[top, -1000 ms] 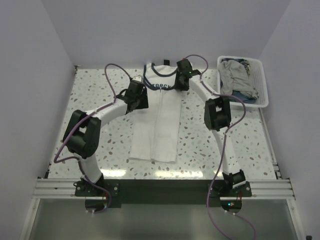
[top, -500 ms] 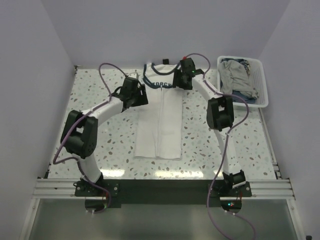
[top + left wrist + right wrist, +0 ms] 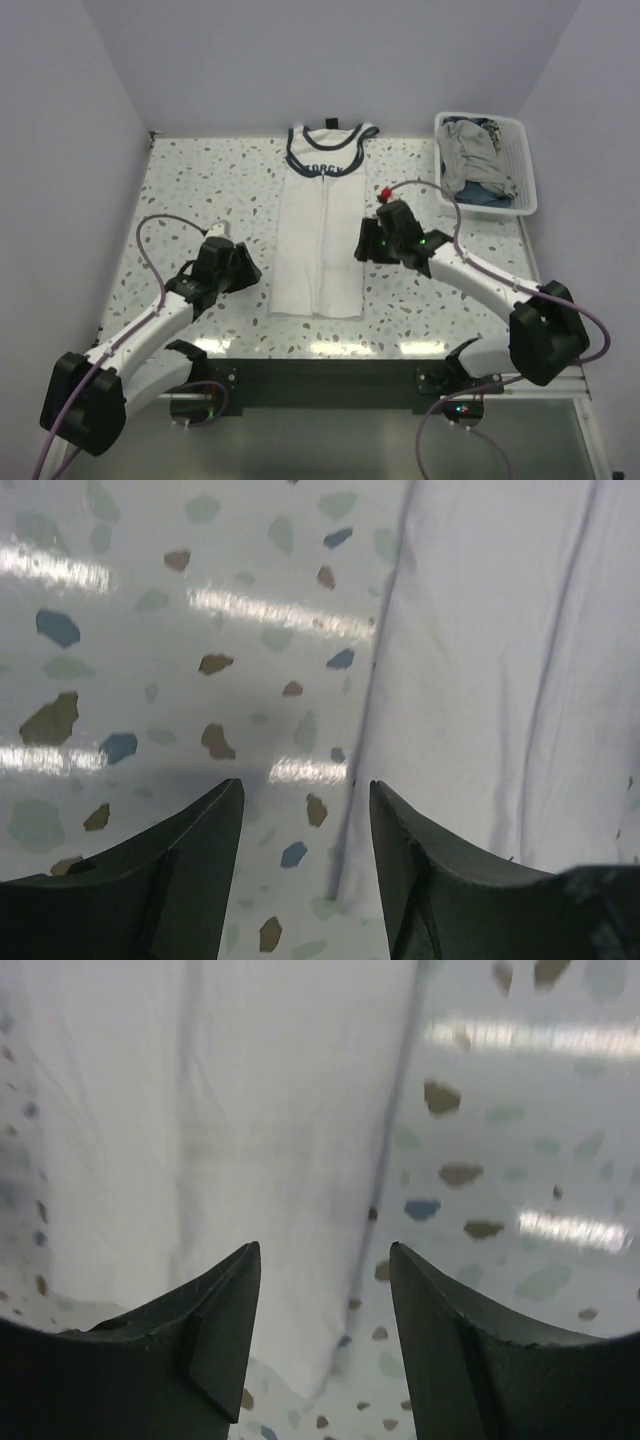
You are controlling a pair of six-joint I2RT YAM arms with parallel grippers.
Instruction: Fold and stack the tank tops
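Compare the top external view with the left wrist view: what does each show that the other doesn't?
Only the top external view shows the whole white tank top, the basket at the far right with the grey tank top in it, and the right gripper at the shirt's right edge. Only the left wrist view shows the left gripper open and empty, its gap over bare table beside the shirt's edge. Both show the white tank top, the table and the left gripper.

The chest print (image 3: pixel 322 168) on the white tank top (image 3: pixel 322 240) is too small to read. In the basket (image 3: pixel 527 172), the grey tank top (image 3: pixel 470 155) partly hides blue cloth (image 3: pixel 484 193). Both wrist views crop the white tank top.
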